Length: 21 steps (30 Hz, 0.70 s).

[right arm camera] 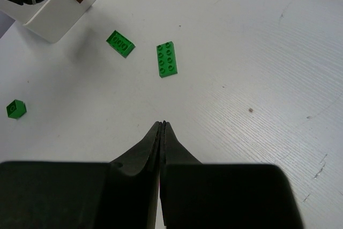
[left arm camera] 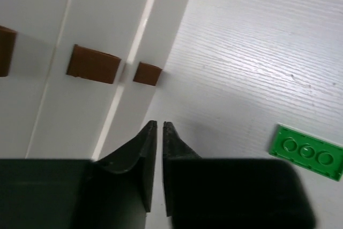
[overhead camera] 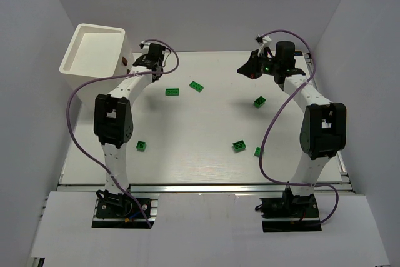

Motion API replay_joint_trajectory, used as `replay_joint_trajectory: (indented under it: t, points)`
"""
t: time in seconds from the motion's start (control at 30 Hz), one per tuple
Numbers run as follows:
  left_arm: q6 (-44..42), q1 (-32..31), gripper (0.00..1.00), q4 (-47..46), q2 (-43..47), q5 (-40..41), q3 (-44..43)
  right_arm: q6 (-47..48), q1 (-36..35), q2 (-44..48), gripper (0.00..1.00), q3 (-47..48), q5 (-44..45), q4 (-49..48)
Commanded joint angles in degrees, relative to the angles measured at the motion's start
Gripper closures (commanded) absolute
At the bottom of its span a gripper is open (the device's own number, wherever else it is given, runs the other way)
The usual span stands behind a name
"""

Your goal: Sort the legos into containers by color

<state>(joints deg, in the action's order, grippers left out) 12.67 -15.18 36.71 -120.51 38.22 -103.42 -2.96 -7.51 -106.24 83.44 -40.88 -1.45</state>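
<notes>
Legos (overhead camera: 172, 92) scattered on the surface (overhead camera: 200, 145), none in hand.
My left pincer (left arm camera: 158, 126) and right pincer (right arm camera: 162, 124) are pinched together, empty; next, open over the nearest brick (left arm camera: 308, 151).

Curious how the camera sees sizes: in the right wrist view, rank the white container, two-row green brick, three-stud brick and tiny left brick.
1. white container, cut off by the frame
2. two-row green brick
3. three-stud brick, only slightly smaller
4. tiny brick
</notes>
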Motion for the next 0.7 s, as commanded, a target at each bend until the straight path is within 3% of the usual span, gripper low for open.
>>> replay_joint_trajectory:
  t: [0.0, 0.03, 0.07, 0.1, 0.23, 0.27, 0.37, 0.47, 0.67]
  points:
    - [3.93, -0.29, 0.74, -0.24, 2.48, -4.11, 1.02, 0.33, 0.21, 0.59, 1.00, -0.56, -1.30, -2.67]
    - [5.51, -0.29, 0.67, -0.06, 2.04, -3.68, 1.20, 0.15, 0.04, 0.42, 1.00, -0.73, -1.30, -2.94]
    - [8.22, -0.29, 0.51, -0.41, 1.51, -2.37, 1.37, -0.11, 0.04, 0.33, 1.00, -0.82, -1.30, -3.12]
    - [9.99, -0.29, 0.46, -0.41, 1.07, -1.23, 1.29, -0.29, 0.04, 0.33, 1.00, -0.73, -1.48, -3.20]
    - [15.71, -1.95, 0.41, -0.15, -4.37, 9.04, -0.99, -0.29, -0.05, 0.33, 1.00, -0.82, -1.48, -3.73]
    - [18.07, -2.48, 0.37, 1.42, -5.60, 16.03, -3.26, -0.12, 0.04, 0.41, 1.00, -0.73, -1.48, -3.82]
    - [23.34, -4.68, 0.26, 9.48, -13.07, 27.04, -12.64, 0.24, 0.21, 0.50, 1.00, -0.73, -1.22, -3.82]
    - [28.35, -5.47, 0.22, 15.21, -18.70, 30.86, -19.34, 0.24, 0.39, 0.33, 1.00, -0.73, -1.13, -3.91]
    - [29.96, -6.62, 0.17, 10.15, -18.27, 35.61, -16.21, 0.15, 0.39, 0.33, 1.00, -0.30, -0.78, -3.65]
